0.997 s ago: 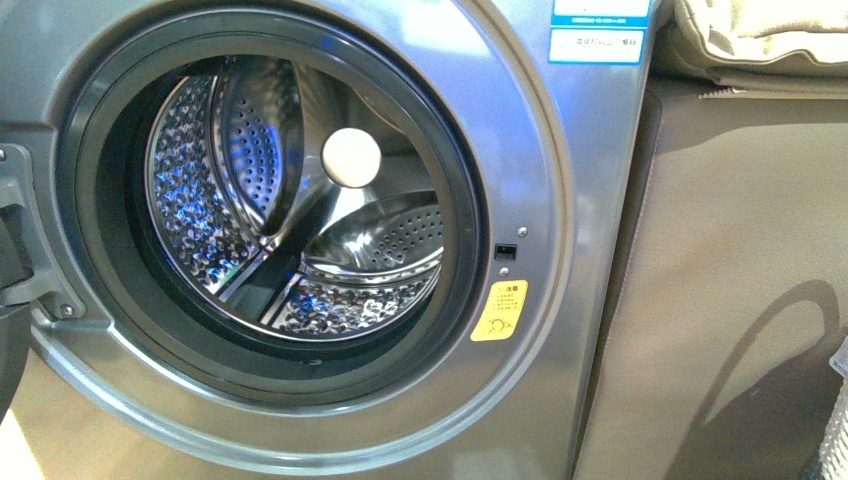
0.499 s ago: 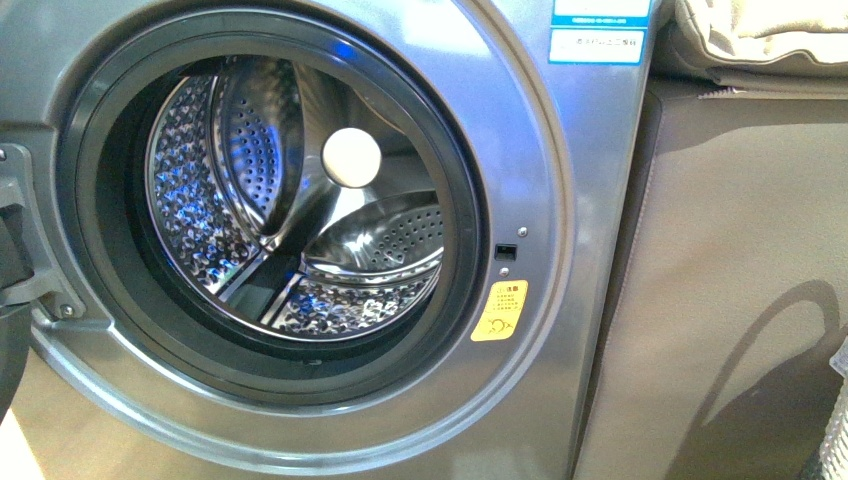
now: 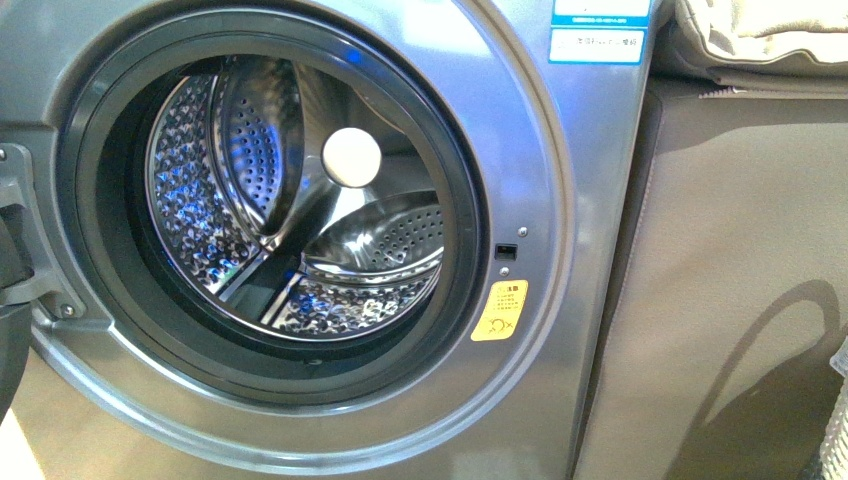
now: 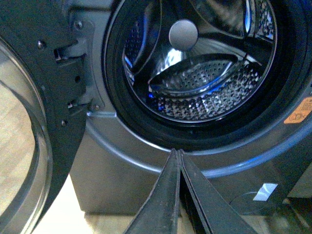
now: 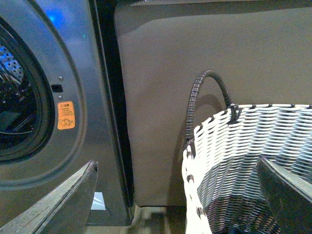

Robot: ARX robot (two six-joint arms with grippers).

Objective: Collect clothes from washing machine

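Note:
The washing machine (image 3: 560, 200) fills the front view, grey, with its round porthole open. Its perforated steel drum (image 3: 250, 200) shows bare metal and a white hub; no clothes show inside it. The clothes are out of view. My left gripper (image 4: 176, 152) is shut with nothing between its fingers, and it points at the machine's front just below the porthole rim (image 4: 195, 141). My right gripper (image 5: 176, 165) stands open to the right of the machine, one finger (image 5: 73, 195) before the machine's lower corner, the other (image 5: 282, 185) over a woven basket.
The machine's door (image 4: 34, 122) hangs open at the left on its hinge (image 3: 25, 250). A beige-brown sofa side (image 3: 740, 250) stands right of the machine, a cushion (image 3: 760, 40) on top. A white woven basket (image 5: 243, 146) with a dark handle (image 5: 204, 87) sits before the sofa.

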